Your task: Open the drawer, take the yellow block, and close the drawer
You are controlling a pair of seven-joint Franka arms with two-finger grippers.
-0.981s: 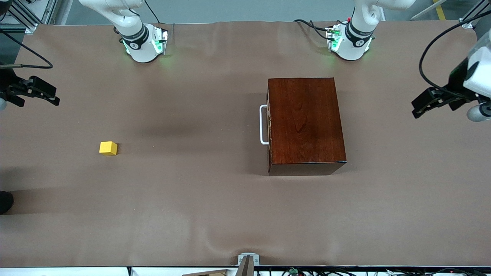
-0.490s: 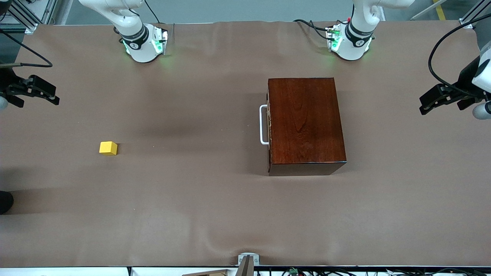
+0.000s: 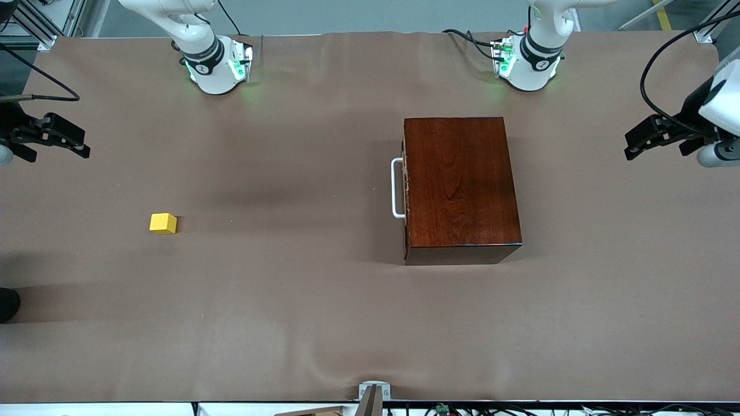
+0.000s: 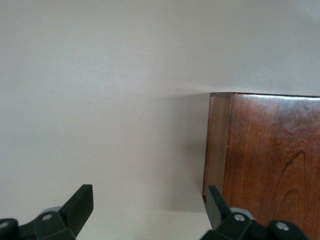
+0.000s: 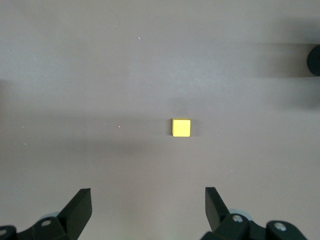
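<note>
1. The drawer (image 3: 404, 188) is shut flush in the dark reddish-brown wooden box (image 3: 459, 185), which stands on the counter (image 3: 324, 312) toward the left arm's end. Only the drawer's white bar handle (image 3: 396, 188) sticks out, facing the right arm's end, so a pull toward that end looks like what it calls for.
2. The yellow block (image 3: 163, 223) lies bare on the counter toward the right arm's end, well apart from the box and slightly nearer the front camera than the handle. It is not in the drawer.
3. The left gripper (image 3: 647, 138) hangs over the counter's edge at its own end, fingers spread wide with nothing between them. Its wrist view looks down on a corner of the box.
4. The right gripper (image 3: 55, 138) waits over its end of the counter, fingers wide apart and empty, the block in its wrist view.
5. With the drawer closed and the block already out, the task looks finished, or else not yet begun.
</note>
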